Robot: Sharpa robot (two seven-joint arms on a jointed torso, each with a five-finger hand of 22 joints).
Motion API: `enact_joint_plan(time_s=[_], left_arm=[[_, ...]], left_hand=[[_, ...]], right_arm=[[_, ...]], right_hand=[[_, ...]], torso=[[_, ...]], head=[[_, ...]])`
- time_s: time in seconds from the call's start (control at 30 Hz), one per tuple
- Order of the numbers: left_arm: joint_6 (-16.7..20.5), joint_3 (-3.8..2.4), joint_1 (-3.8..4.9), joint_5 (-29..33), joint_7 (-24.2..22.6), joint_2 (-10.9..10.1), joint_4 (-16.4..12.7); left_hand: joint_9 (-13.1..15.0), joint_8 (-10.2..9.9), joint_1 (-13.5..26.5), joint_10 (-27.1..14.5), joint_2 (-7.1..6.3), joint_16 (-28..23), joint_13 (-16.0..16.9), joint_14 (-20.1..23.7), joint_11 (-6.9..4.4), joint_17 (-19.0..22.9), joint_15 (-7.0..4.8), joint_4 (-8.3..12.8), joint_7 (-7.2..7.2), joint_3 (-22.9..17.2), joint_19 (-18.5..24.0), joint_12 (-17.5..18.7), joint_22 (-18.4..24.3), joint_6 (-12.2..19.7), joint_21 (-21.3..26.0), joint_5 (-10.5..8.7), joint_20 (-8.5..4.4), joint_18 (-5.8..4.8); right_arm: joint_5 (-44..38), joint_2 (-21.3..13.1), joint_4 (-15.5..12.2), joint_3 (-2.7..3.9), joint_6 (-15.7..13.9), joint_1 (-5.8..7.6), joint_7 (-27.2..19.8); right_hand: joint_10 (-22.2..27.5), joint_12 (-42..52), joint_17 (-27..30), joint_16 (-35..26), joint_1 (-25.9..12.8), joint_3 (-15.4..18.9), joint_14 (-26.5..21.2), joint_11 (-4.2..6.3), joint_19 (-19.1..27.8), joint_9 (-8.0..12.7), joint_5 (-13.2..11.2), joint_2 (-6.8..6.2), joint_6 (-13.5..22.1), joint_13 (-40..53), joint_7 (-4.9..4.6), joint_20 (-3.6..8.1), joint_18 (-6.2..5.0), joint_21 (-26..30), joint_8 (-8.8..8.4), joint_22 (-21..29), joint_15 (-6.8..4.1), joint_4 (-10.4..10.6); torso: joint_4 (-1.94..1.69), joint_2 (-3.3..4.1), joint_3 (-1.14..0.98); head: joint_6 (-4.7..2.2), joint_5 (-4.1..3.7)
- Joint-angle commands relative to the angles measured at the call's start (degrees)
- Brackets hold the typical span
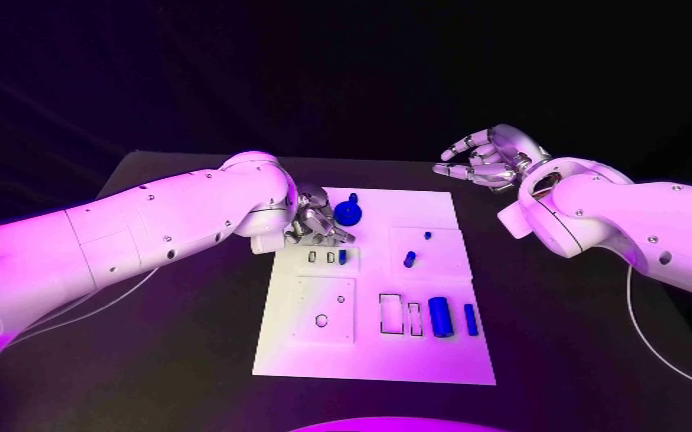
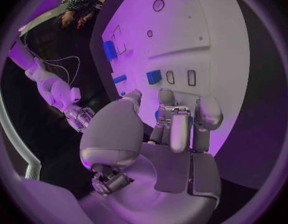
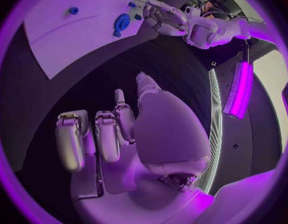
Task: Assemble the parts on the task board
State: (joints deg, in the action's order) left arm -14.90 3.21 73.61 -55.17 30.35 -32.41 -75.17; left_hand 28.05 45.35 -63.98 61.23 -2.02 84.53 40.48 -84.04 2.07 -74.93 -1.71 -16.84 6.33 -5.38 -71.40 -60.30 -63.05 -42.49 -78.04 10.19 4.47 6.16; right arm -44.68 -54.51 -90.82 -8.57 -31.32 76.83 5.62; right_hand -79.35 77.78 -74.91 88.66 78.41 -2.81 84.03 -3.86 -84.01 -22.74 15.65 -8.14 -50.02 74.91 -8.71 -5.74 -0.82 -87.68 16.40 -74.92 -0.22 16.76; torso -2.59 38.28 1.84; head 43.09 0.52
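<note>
Where the black table (image 1: 173, 352) spreads widest, carries a white board (image 1: 378, 297) at its middle. Reaches in from the left as a white arm, ending in the left hand (image 1: 315, 222) over the board's far left part. Curls that hand's fingers (image 2: 180, 127) together over the board, with a bit of blue showing between them; cannot tell whether anything is pinched. Hangs the right hand (image 1: 490, 162) off the board's far right corner, above bare table, fingers loosely apart and holding nothing. Holds a round blue knob (image 1: 349, 214) on the board just beside the left hand. Keeps a blue cylinder (image 1: 438, 312) and a slimmer blue bar (image 1: 470, 319) lying flat near the board's near right edge. Shows a small blue peg (image 1: 410, 258) at the board's middle.
</note>
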Motion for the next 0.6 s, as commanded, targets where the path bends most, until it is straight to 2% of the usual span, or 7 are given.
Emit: enact_joint_plan(time_s=[0.03, 0.1, 0.2, 0.27, 0.3, 0.33, 0.6], left_arm=[[-2.1, 0.09, 0.14, -0.3, 0.3, 0.5, 0.4], [-2.3, 0.17, 0.14, -0.3, 0.3, 0.7, 0.6], [-2.5, 0.28, 0.13, -0.3, 0.3, 0.9, 0.9], [-2.6, 0.36, 0.13, -0.3, 0.3, 1.1, 1.1], [-2.7, 0.4, 0.13, -0.3, 0.4, 1.1, 1.1], [-2.9, 0.45, 0.13, -0.3, 0.4, 1.2, 1.2], [-3.9, 0.64, 0.12, -0.2, 0.4, 1.3, 1.4]], left_hand=[[0.0, -0.4, -0.1, 0.2, 0.29, 0.2, 0.1, -2.2, 0.08, -5.6, 0.38, 0.0, -0.02, 0.4, -0.4, -0.3, -0.1, 0.1, -0.2, 0.07, 0.15, -0.43], [-0.1, -0.4, -0.1, 0.2, 0.3, 0.2, 0.1, -2.2, 0.08, -5.6, 0.38, 0.0, -0.02, 0.4, -0.4, -0.3, -0.1, 0.1, -0.2, 0.06, 0.16, -0.43], [-0.1, -0.4, 0.0, 0.3, 0.32, 0.3, 0.2, -2.2, 0.08, -5.6, 0.39, 0.0, -0.02, 0.4, -0.4, -0.4, -0.2, 0.0, -0.3, 0.05, 0.17, -0.45], [-0.1, -0.4, 0.0, 0.3, 0.32, 0.3, 0.2, -2.2, 0.08, -5.6, 0.39, 0.0, -0.02, 0.4, -0.4, -0.4, -0.2, 0.0, -0.3, 0.05, 0.17, -0.45], [-0.1, -0.4, 0.0, 0.3, 0.33, 0.3, 0.3, -2.2, 0.09, -5.7, 0.4, 0.0, -0.02, 0.4, -0.4, -0.4, -0.2, 0.0, -0.3, 0.05, 0.18, -0.45], [-0.1, -0.4, 0.0, 0.3, 0.33, 0.3, 0.3, -2.2, 0.09, -5.7, 0.4, 0.0, -0.02, 0.4, -0.4, -0.4, -0.2, 0.0, -0.3, 0.05, 0.18, -0.45], [-0.2, -0.5, -0.5, 0.5, 0.45, 0.5, 0.5, -2.3, 0.08, -6.0, 0.42, 0.0, -0.07, 0.5, -0.5, -0.7, -0.4, -0.4, -0.4, 0.08, 0.28, -0.48]], right_arm=[[0.7, 0.2, 0.2, 0.03, -0.9, 0.04, -2.5], [2.1, 0.3, 0.5, 0.02, -2.1, 0.04, -4.0], [4.2, 0.6, 0.9, 0.02, -3.4, 0.05, -5.7], [5.7, 0.7, 1.2, 0.02, -4.1, 0.05, -6.9], [6.5, 0.8, 1.4, 0.02, -4.4, 0.05, -7.4], [7.4, 0.9, 1.6, 0.01, -4.7, 0.05, -8.1], [13.1, 1.6, 3.0, 0.0, -5.1, 0.05, -12.4]], right_hand=[[2.7, -2.9, -8.2, -1.3, -0.3, 0.2, 4.3, -0.09, -2.9, -0.4, 0.3, -0.18, 1.0, 0.2, 0.02, 0.07, -0.76, 3.6, -0.08, -11.3, -0.04, -0.2], [6.7, -7.8, -3.2, -3.9, 0.1, 0.1, 2.8, -0.13, 0.3, -1.0, 0.6, -0.21, 1.7, -4.5, -0.01, 0.05, -2.33, 10.2, 0.21, -7.3, -0.1, -0.2], [17.2, -21.8, 10.7, -13.1, 1.3, -0.7, -2.3, -0.22, 8.7, -1.8, 1.6, -0.21, 3.0, -17.7, -0.22, 0.01, -5.86, 28.0, 0.42, 3.8, -0.08, -0.1], [23.2, -31.1, 25.0, -24.8, 2.2, -1.8, -9.0, -0.79, 17.9, -2.2, 2.1, -0.23, 4.2, -26.5, -0.71, -0.44, -9.15, 48.7, 0.36, 17.0, 0.35, -0.1], [23.2, -31.1, 25.0, -24.8, 2.2, -1.8, -9.0, -0.79, 17.9, -2.2, 2.1, -0.23, 4.2, -26.5, -0.71, -0.44, -9.15, 48.7, 0.36, 17.0, 0.35, -0.1], [25.6, -36.1, 36.1, -36.8, 2.9, -3.4, -15.8, -1.69, 21.3, -1.9, 2.5, -0.39, 5.4, -31.5, -1.56, -1.37, -9.64, 57.1, 0.23, 23.0, 1.48, -0.1], [27.2, -50.3, 43.9, -59.9, 3.3, -10.2, -21.4, -4.2, 22.9, -0.2, 2.8, -2.61, 6.7, -51.2, -3.84, -4.07, -9.46, 74.5, 1.06, 39.9, 4.42, -0.3]], torso=[[-0.04, -0.03, 0.03], [-0.05, -0.03, 0.04], [-0.04, -0.05, 0.02], [-0.04, -0.07, 0.01], [-0.06, -0.1, 0.01], [-0.06, -0.1, 0.0], [-0.01, -0.1, -0.04]], head=[[0.12, -0.04], [0.19, -0.03], [0.21, 0.0], [0.26, -0.02], [0.32, -0.05], [0.33, -0.05], [0.51, 0.08]])
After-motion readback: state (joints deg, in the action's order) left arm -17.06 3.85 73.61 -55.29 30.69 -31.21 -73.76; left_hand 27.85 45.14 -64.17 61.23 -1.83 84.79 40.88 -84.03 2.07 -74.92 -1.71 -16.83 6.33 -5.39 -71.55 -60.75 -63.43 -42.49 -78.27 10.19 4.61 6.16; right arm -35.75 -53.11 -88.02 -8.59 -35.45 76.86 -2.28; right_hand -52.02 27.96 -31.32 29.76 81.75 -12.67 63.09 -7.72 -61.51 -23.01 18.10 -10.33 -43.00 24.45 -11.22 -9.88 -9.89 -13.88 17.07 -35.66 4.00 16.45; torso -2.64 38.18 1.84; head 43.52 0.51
